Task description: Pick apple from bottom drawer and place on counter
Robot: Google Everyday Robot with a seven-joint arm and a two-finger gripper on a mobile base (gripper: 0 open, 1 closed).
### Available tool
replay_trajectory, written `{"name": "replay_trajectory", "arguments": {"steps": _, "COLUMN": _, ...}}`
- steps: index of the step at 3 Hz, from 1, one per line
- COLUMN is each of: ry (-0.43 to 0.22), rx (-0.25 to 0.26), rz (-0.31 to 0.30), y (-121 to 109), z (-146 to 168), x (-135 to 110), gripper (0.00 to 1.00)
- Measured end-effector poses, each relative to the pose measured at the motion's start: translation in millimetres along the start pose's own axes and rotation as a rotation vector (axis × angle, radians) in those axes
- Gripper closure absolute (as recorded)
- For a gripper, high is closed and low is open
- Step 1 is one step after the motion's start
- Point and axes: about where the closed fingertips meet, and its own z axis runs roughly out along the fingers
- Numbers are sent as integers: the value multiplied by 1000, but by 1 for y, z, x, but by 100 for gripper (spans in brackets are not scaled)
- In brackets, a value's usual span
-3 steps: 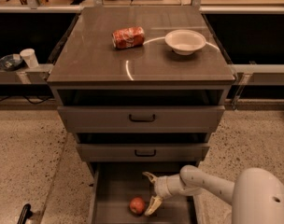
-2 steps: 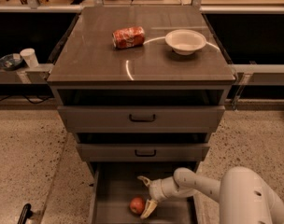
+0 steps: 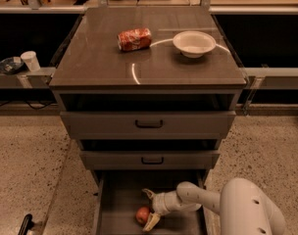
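Observer: Gripper (image 3: pixel 148 209) logged slightly further left than a moment ago, drawn closer to the apple (image 3: pixel 142 215). Apple itself not displaced.

Recorder: Jaws?

Observer: Spread open, one finger toward the far side, one toward the near side. Apple is seen at their mouth, close against the near finger; actual contact cannot be told. Nothing is gripped.

Recorder: Apple's position?

Observer: Resting on the floor of the bottom drawer (image 3: pixel 114 199), which is pulled out. Apple lies near the drawer's middle. Arm (image 3: pixel 198 199) is reached in from the right.

Recorder: Table (image 3: pixel 100 67)?

Observer: Red-and-white can (image 3: pixel 135 39) is laid on its side, far part, left of centre. White bowl (image 3: pixel 194 43) is set upright to its right, apart from it.
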Motion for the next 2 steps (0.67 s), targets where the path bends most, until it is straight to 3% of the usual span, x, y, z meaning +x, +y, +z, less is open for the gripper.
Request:
{"name": "replay_trajectory", "arguments": {"steps": 1, "ry": -1, "rx": 25, "rz": 23, "y": -2, "z": 3, "x": 12, "gripper": 18}}
{"name": "replay_trajectory", "arguments": {"steps": 2, "ry": 15, "rx": 38, "rz": 48, "y": -2, "z": 6, "x": 23, "gripper": 42}}
